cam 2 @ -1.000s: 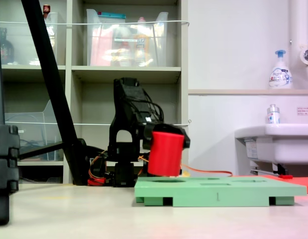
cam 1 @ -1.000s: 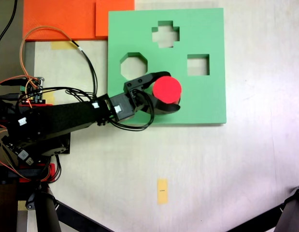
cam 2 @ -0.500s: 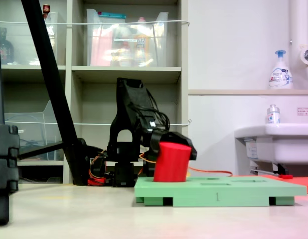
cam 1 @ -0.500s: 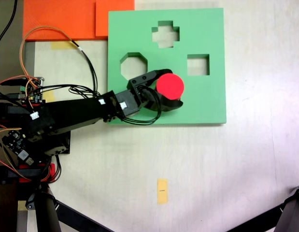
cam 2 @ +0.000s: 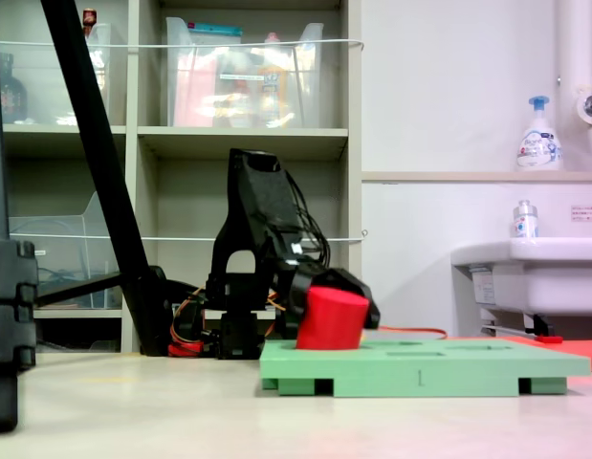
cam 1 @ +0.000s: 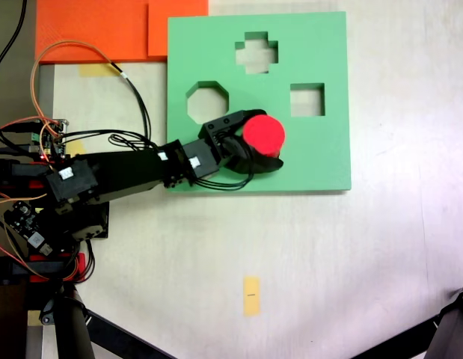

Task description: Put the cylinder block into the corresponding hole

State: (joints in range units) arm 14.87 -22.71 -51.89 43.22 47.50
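Cylinder block [cam 1: 262, 134] pinched in the jaws, partly sunk into the green foam board [cam 1: 321, 45].

Seated low and tilted in the second exterior view, bottom likely entering the corresponding hole, itself hidden beneath the block, just beside the board's near edge and apart from the octagonal cut-out [cam 1: 207, 102] and square cut-out [cam 1: 307, 100]. Best done by levelling the block first, pressing straight down until flush, then spreading the jaws of the gripper [cam 2: 326, 296] slowly to avoid dragging the block back out or shifting the board.
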